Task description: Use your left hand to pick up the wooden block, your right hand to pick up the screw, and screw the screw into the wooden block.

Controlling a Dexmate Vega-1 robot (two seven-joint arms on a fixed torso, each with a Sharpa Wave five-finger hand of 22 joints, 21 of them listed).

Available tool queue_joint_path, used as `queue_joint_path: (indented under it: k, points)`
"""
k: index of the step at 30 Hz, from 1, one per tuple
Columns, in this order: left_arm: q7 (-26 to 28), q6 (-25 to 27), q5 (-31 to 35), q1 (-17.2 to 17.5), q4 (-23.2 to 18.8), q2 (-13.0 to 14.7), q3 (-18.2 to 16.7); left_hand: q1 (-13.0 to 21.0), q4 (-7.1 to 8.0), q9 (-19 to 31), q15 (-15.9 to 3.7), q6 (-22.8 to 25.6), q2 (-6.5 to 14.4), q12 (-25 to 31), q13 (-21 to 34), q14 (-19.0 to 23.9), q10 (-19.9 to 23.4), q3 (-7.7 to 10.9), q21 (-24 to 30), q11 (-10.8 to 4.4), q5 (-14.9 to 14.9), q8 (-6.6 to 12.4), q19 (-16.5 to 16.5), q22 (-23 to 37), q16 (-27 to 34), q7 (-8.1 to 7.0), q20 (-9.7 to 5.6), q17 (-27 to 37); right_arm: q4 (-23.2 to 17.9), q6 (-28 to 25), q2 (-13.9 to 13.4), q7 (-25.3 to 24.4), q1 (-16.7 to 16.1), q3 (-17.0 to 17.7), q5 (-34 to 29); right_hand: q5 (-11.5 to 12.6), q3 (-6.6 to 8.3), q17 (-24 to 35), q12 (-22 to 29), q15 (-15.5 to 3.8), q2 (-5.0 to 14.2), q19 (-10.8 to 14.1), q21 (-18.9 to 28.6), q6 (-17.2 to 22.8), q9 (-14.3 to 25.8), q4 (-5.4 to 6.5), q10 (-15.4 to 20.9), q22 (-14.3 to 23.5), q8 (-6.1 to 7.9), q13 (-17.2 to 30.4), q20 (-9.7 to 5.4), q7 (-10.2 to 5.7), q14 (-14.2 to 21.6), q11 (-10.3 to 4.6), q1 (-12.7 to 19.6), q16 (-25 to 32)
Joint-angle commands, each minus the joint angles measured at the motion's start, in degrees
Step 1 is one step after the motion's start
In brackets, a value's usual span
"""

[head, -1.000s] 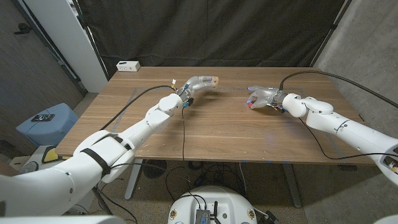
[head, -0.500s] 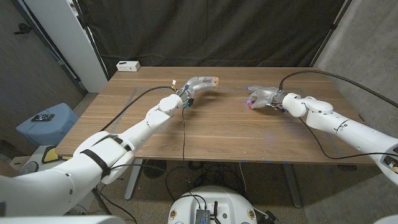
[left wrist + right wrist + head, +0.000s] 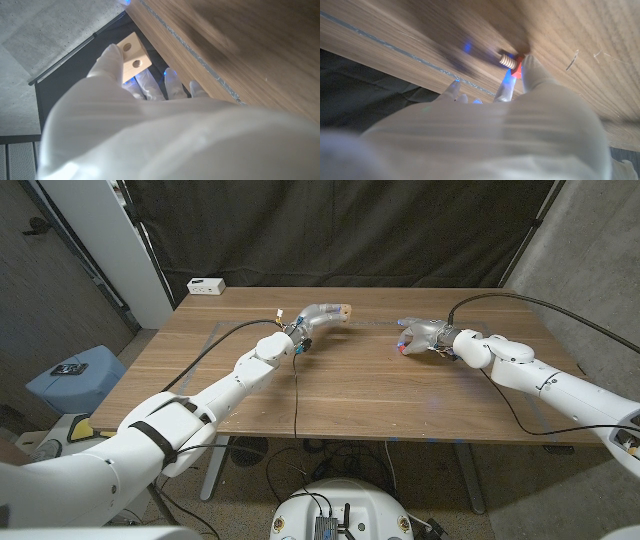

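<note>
My left hand (image 3: 316,317) is raised above the far middle of the wooden table (image 3: 350,390) and holds the wooden block (image 3: 344,309) at its fingertips. In the left wrist view the pale block (image 3: 133,59) shows two round holes on one face, pinched by my left hand (image 3: 150,130). My right hand (image 3: 421,336) is over the table's far right part and pinches the screw (image 3: 403,346), which has a red head. In the right wrist view the screw (image 3: 511,62) shows its threaded shank sticking out past the fingertips of my right hand (image 3: 485,130). Block and screw are well apart.
A white power strip (image 3: 205,285) lies at the table's far left corner. Black cables (image 3: 296,395) run from both wrists across the table. A dark curtain (image 3: 340,230) hangs behind the far edge. A blue stool (image 3: 72,380) stands on the floor at left.
My right hand with the screw has stayed still. The left hand and the block have stayed still.
</note>
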Motion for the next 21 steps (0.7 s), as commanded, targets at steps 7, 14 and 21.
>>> queue_joint_path:
  k: [7, 14, 21]
  points:
    - [-0.70, -0.21, -0.89, -0.11, 1.37, -0.61, -0.25, -0.11, 0.34, 0.34, -5.58, 0.50, 0.74, 0.34, 0.41, 0.05, 0.48, 0.06, 0.41, 0.17, 0.32, 0.16, 0.11, 0.21, 0.31, 0.25, 0.07, 0.06, -0.14, -0.09, -0.11, -0.73, -0.15, 0.24, -0.07, 0.37, -0.29, 0.21, 0.34, 0.09, 0.02, 0.74, 0.45, 1.15, 0.48, 0.21, 0.71, 0.13, 1.14, 0.23, -0.21, -0.01, 0.30, -0.12, 0.70, 0.50]
    - [-0.98, -0.38, -1.12, -0.35, 2.09, -0.90, -0.28, -0.21, 0.39, 0.34, -5.42, 0.46, 0.88, 0.27, 0.46, 0.04, 0.53, -0.02, 0.38, 0.17, 0.35, 0.12, 0.05, 0.22, 0.33, 0.22, 0.21, 0.07, -0.18, 0.11, -0.17, -1.14, -0.39, 0.79, 0.79, 0.37, -0.36, 0.25, 0.32, 0.01, 0.05, 0.78, 0.44, 1.33, 0.61, 0.27, 0.77, 0.13, 1.36, 0.23, -0.22, 0.05, 0.42, -0.14, 0.69, 0.56]
    - [-1.29, -0.53, -1.28, -0.58, 2.75, -1.16, -0.26, -0.31, 0.40, 0.34, -5.38, 0.44, 0.91, 0.20, 0.51, 0.06, 0.59, -0.11, 0.38, 0.17, 0.36, 0.09, 0.04, 0.22, 0.33, 0.27, 0.13, 0.06, -0.03, 0.74, -0.10, -1.78, -0.98, 1.90, 3.10, 0.36, -0.46, 0.30, 0.29, -0.01, 0.08, 0.81, 0.42, 1.83, 0.76, 0.34, 0.86, 0.13, 1.75, 0.23, -0.23, 0.15, 0.37, -0.09, 0.65, 0.55]
